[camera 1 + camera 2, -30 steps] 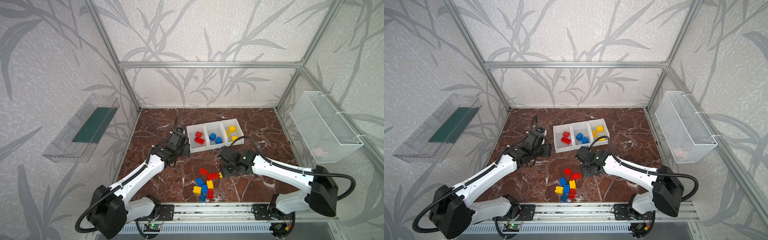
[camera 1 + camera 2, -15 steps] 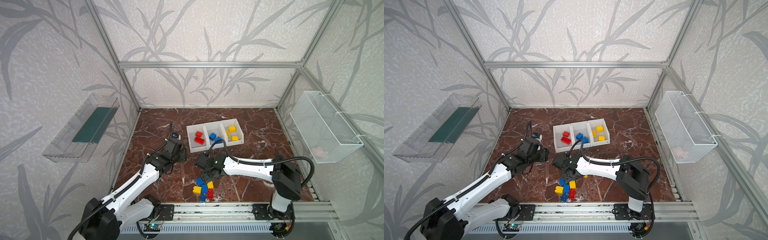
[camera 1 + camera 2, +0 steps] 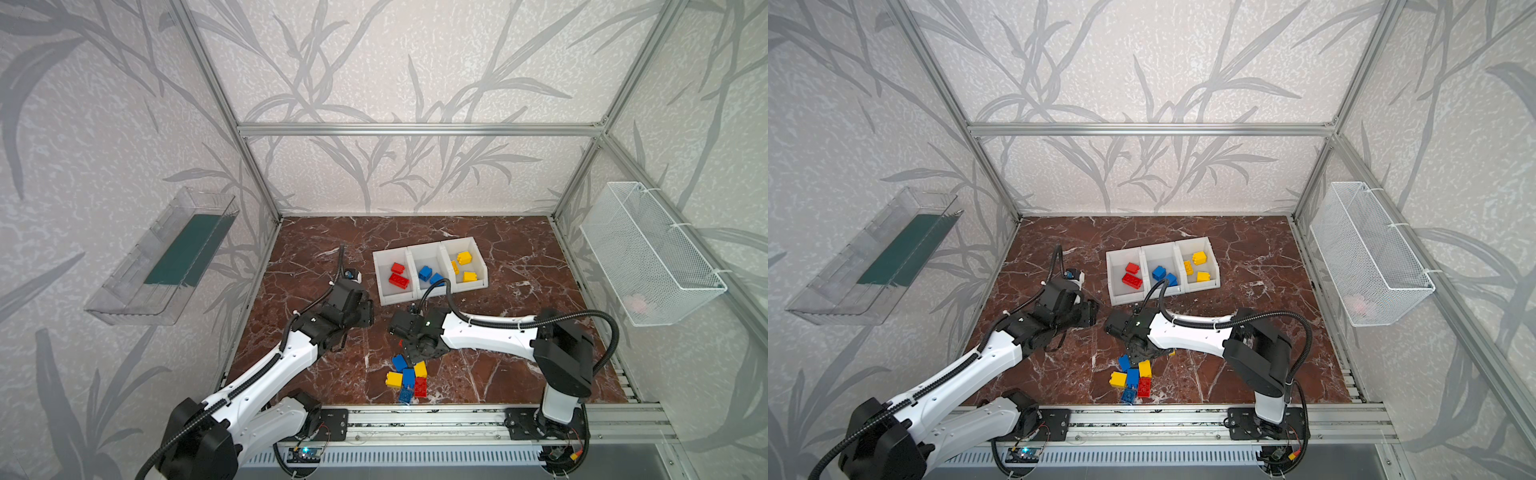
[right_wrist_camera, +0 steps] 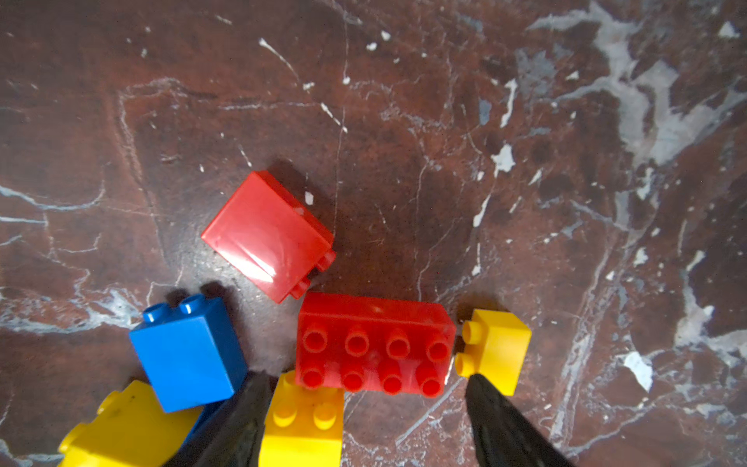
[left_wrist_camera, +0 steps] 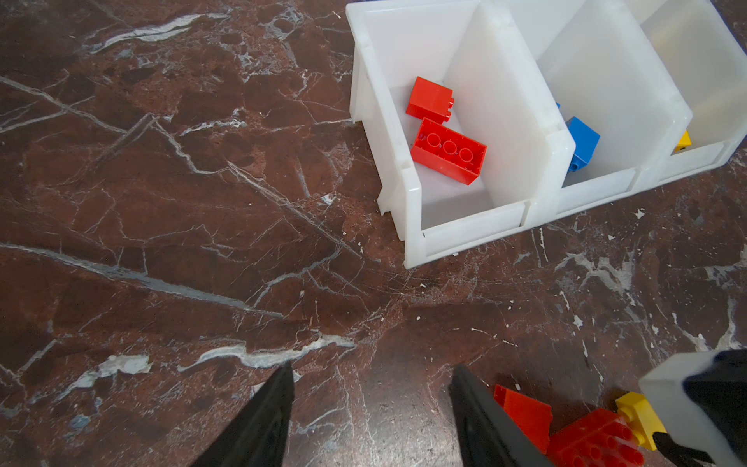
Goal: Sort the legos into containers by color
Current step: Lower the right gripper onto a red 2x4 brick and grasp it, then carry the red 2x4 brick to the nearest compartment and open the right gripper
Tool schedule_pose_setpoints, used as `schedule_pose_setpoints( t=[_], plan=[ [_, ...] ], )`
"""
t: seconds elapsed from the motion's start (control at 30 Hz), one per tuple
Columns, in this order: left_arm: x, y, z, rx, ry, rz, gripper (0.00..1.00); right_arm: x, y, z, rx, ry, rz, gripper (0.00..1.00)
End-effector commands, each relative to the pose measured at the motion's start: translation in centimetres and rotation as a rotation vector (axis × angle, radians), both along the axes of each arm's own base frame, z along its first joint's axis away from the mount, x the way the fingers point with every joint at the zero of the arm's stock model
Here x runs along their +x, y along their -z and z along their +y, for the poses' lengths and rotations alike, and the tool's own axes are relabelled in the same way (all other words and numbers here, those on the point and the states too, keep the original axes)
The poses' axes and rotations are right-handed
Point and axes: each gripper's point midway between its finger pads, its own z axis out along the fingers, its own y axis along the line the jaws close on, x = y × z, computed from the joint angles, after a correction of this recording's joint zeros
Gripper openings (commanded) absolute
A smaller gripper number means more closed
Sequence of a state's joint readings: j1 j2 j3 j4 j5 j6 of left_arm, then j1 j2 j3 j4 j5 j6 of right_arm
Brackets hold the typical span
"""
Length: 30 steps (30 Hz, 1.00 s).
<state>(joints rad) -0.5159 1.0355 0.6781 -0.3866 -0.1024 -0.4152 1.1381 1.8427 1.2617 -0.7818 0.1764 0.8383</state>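
In front of the white bins (image 5: 412, 226), my right claw (image 4: 366, 378) has swung over the loose legos (image 3: 407, 376), spreading wide and empty above the long red brick (image 4: 374, 343). My left claw (image 5: 372, 366) hangs half-open, empty. A red pick looks imminent.

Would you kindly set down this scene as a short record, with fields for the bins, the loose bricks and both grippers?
bins: three white bins in a row on the table
sorted: red bricks in one end bin, blue bricks in the middle, yellow bricks in the other end
loose: mixed pile of red, blue and yellow bricks near the table's front edge
left gripper: open, empty, over bare table
right gripper: open, jaws either side of the long red brick, not closed on it
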Motion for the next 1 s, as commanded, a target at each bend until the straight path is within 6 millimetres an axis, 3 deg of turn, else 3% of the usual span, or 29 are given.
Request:
schedule_pose_setpoints(
  t=[0.0, 0.2, 0.7, 0.97],
  plan=[
    [0.1, 0.0, 0.0, -0.013, -0.008, -0.011, 0.65, 0.3, 0.5, -0.1, -0.025, 0.023, -0.004, 0.78],
    [0.1, 0.2, -0.1, -0.014, -0.003, -0.003, 0.65, 0.4, 1.5, 0.0, -0.009, 0.044, 0.013, 0.77],
    [0.2, 0.7, -0.4, -0.009, 0.007, 0.014, 0.65, 0.4, 2.7, 0.1, -0.006, 0.029, 0.044, 0.59],
    [0.3, 0.5, -0.3, -0.005, 0.002, 0.013, 0.65, 1.0, 0.4, 0.3, 0.007, -0.003, 0.008, 0.53]
  ],
)
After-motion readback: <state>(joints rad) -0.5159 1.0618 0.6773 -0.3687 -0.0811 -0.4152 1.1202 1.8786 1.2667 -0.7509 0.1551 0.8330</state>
